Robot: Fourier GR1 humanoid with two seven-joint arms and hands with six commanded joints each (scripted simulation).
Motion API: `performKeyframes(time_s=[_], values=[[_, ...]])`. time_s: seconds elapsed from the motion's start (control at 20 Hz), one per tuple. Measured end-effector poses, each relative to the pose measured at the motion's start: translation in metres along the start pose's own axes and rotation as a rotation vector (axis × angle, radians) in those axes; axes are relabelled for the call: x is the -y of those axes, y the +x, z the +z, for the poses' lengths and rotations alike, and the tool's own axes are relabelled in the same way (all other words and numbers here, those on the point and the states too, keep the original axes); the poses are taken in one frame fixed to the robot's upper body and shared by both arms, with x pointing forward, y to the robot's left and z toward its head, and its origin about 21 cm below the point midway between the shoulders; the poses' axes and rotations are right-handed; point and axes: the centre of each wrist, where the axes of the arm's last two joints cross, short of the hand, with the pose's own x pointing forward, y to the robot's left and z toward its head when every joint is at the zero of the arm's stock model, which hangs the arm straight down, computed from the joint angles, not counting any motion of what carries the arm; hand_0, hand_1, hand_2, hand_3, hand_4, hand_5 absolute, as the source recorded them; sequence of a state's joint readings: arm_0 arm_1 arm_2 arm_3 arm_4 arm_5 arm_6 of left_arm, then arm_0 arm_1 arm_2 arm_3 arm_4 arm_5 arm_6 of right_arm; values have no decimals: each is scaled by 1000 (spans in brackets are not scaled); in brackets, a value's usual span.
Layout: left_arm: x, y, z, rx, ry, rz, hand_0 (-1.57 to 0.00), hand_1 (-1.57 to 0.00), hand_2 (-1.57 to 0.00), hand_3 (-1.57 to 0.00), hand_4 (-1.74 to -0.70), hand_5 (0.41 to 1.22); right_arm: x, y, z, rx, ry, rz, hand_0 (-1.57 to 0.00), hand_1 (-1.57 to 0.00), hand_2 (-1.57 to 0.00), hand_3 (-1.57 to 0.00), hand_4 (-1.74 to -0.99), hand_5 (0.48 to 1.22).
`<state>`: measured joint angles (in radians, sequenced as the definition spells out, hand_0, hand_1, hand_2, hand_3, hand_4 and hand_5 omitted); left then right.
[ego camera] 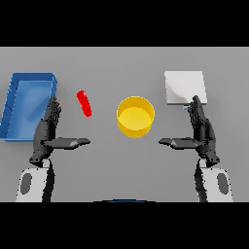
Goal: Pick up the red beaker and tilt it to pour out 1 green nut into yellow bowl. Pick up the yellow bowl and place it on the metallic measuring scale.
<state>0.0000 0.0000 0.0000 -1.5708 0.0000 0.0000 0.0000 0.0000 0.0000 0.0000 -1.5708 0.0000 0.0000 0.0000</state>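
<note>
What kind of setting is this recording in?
Probably a lab-style bench: a plain grey table with a red beaker, a yellow bowl and a metallic measuring scale.

Red beaker (84, 103): small, slender, standing upright on the grey table, well left of the bowl; contents cannot be seen. Yellow bowl (135, 116): round, upright, open side up, at the table's centre, interior showing nothing inside. Metallic measuring scale (185, 87): flat, pale, square plate lying up and to the right of the bowl, apart from it, nothing resting on it.
</note>
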Motion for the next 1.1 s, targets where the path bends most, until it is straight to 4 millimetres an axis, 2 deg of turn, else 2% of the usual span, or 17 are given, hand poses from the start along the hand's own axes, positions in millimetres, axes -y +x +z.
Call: performKeyframes(time_s=[0.3,0.35,0.4,0.5,0.6,0.7,0.8,0.95,1.0,1.1], values=[[-1,-1,7,8,-1,1,1,1,1,1,-1151,599,2,-1,8,2,-2,-1,1,1,1,1,-1167,599],[-4,2,16,31,-31,-65,1,1,1,1,-1156,599,6,1,19,92,-2,159,1,1,1,1,-1163,595],[-6,4,22,34,-51,-103,1,1,1,1,-1158,599,5,3,27,124,9,247,1,1,1,1,-1162,594],[-6,13,31,45,-68,-142,1,1,1,1,-1163,599,3,5,33,122,3,324,1,1,1,1,-1159,590],[-3,13,36,16,-80,-160,1,1,1,1,-1164,602,-1,5,35,112,6,343,1,1,1,1,-1173,593],[-7,18,29,-1,-74,-184,1,1,1,1,-1161,602,0,8,39,122,7,331,1,1,1,1,-1192,600],[-1,15,31,-6,-90,-198,1,1,1,1,-1163,604,0,11,38,115,13,308,1,1,1,1,-1212,607],[11,4,8,-28,-108,-210,1,1,1,1,-1208,615,0,9,39,114,29,298,1,1,1,1,-1236,623],[8,4,4,-12,-109,-216,1,1,1,1,-1219,622,1,12,38,125,26,309,1,1,1,1,-1246,627],[19,-2,-8,-21,-110,-233,1,1,1,1,-1227,629,0,10,38,124,35,297,1,1,1,1,-1260,633]])
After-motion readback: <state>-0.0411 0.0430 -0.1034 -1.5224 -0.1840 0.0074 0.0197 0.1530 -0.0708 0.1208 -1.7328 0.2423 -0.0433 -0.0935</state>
